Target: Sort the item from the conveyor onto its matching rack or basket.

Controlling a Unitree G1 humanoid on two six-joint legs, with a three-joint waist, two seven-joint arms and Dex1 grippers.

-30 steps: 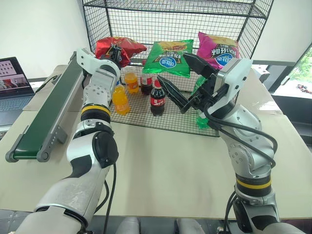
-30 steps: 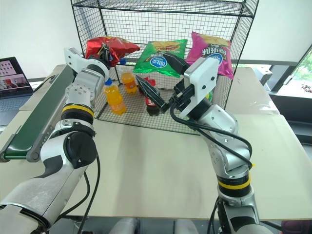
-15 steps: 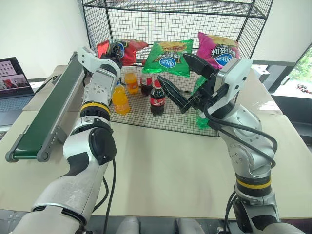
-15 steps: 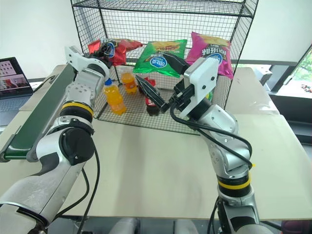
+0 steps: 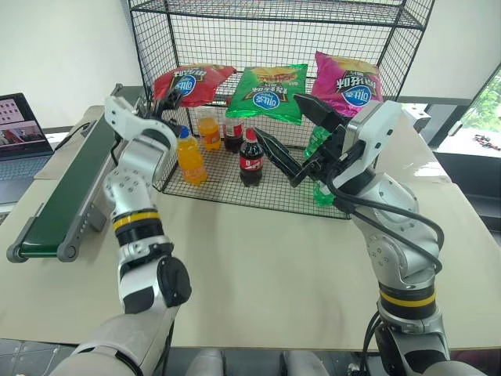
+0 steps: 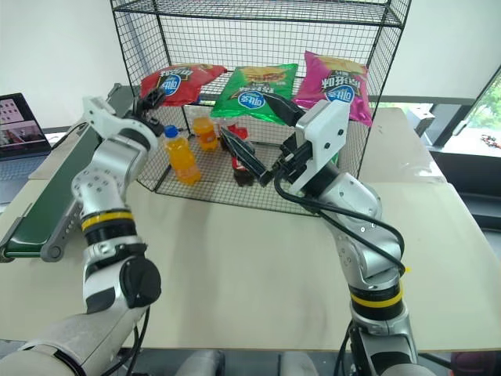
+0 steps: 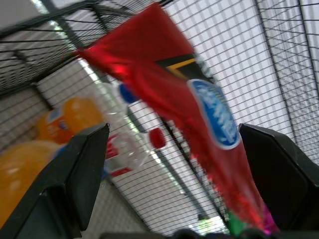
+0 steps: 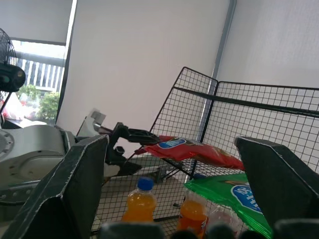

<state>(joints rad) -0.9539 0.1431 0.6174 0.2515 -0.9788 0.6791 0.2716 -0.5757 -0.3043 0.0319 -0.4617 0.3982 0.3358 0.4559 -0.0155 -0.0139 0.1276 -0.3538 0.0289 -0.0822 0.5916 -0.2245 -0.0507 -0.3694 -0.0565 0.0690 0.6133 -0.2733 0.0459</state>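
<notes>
In the upper left, the crinkly red chip bag [image 5: 191, 81] lies on the black wire-mesh rack [image 5: 235, 35], beside the spread left gripper [image 5: 159, 112]; the right gripper [image 5: 291, 133] is spread too.

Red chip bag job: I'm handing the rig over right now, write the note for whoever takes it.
Left end effector: open, empty, just off the bag's left end.
Right end effector: open, empty, raised in front of the rack.
Red chip bag: lying on the rack's shelf, left of the green bag and magenta bag.
Conveyor: nothing on it.
Done: bag placed and let go.
Left: draw the left arm clear.
</notes>
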